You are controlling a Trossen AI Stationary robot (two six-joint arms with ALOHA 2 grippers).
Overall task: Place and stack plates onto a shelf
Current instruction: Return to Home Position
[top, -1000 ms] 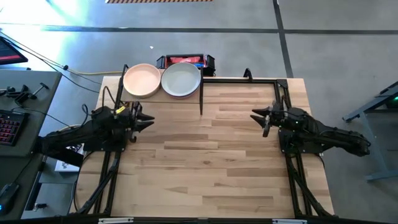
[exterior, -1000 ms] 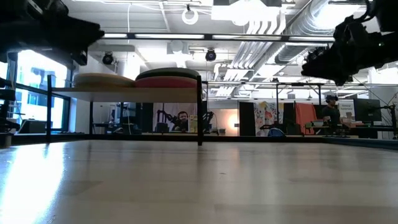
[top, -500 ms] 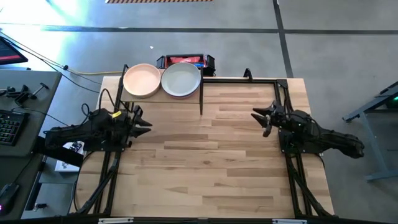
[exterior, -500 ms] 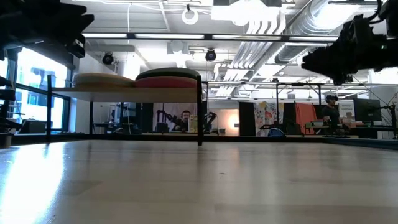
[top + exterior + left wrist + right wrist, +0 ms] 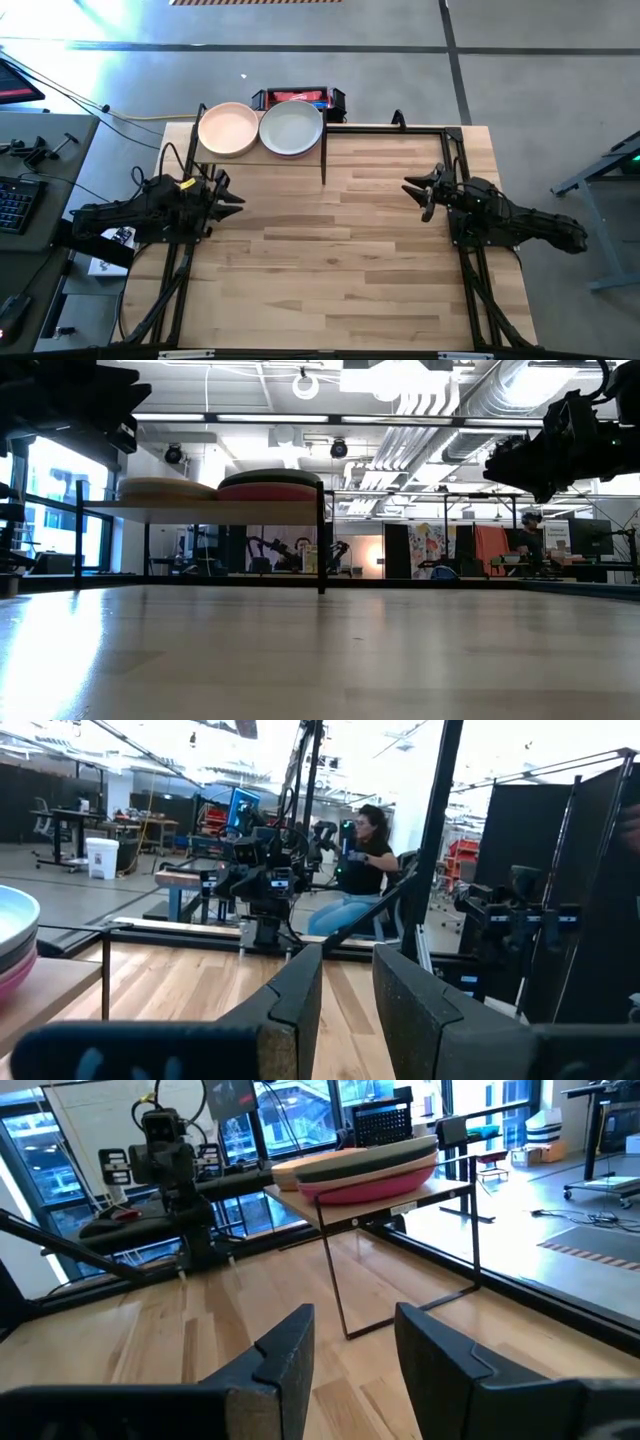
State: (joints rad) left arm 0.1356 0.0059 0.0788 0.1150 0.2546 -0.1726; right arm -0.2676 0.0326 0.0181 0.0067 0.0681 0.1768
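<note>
Two stacks of plates sit on the raised light-wood shelf (image 5: 258, 152) at the table's far left corner. The left stack's (image 5: 228, 129) top plate is peach; the right stack (image 5: 291, 127) is topped by a pale sage-green plate with pink below (image 5: 270, 491). The shelf stands on thin dark legs (image 5: 321, 550). My left gripper (image 5: 236, 197) hovers open near the table's left edge, below the shelf in the high view. My right gripper (image 5: 412, 187) hovers open near the right edge. Both hold nothing. The right wrist view shows both stacks (image 5: 360, 1165) far ahead of its fingers.
A dark metal frame (image 5: 400, 127) runs along the table's far and right edges. A red and black object (image 5: 297, 97) sits just beyond the shelf. The striped wooden tabletop (image 5: 330, 250) lies between the arms. People and desks show in the room behind (image 5: 362, 860).
My left arm has drawn back a little toward the table's left edge and then held still. The plates and shelf have not moved.
</note>
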